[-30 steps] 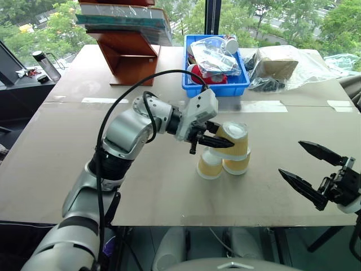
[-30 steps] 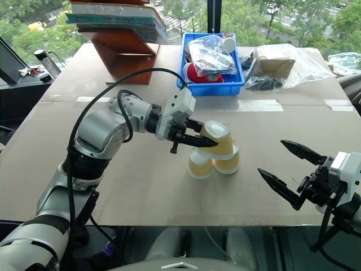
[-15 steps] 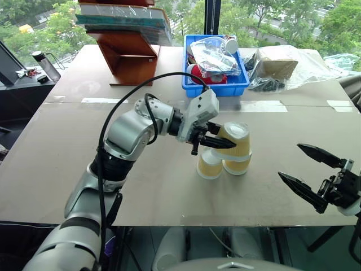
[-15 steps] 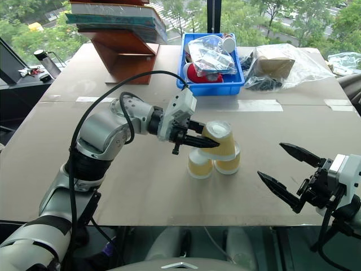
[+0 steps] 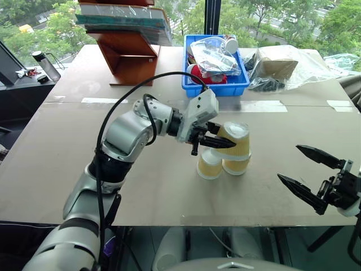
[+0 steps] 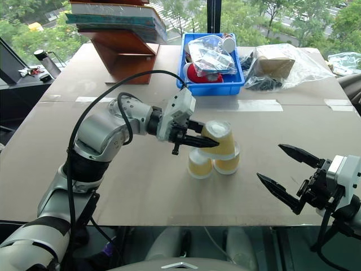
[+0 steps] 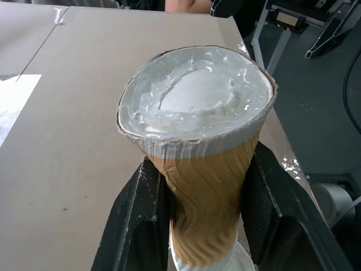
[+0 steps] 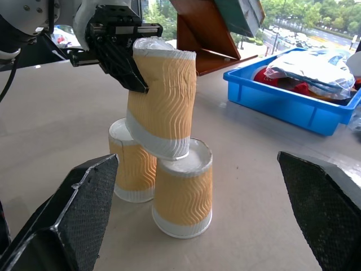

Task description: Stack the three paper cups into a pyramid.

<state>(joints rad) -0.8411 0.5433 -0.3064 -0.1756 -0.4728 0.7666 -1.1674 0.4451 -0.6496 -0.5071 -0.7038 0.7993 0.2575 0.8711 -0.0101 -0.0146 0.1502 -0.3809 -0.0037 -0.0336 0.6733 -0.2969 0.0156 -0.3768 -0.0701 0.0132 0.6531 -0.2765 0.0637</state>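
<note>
The top cup point(image 8: 162, 104) is upside down and tilted, its rim resting on the white base of one bottom cup point(image 8: 183, 197), while a second bottom cup point(image 8: 131, 164) stands just beside that one, touching or nearly so. Both lower cups are upside down on the tabletop point(image 5: 169, 192), roughly midway between its side edges and somewhat nearer the near edge than the far one. The left gripper point(image 5: 217, 142) has its fingers point(image 7: 141, 220) closed on the top cup's yellow-tan sides (one black finger on each side, seen plainly from the left wrist). The right gripper point(image 5: 307, 172) hangs over the near right corner of the tabletop, well apart from the cups, its fingers spread wide and holding nothing. Toward the far edge sit a blue bin point(image 5: 217, 84) of clutter and a brown wooden stand point(image 5: 130, 56).
</note>
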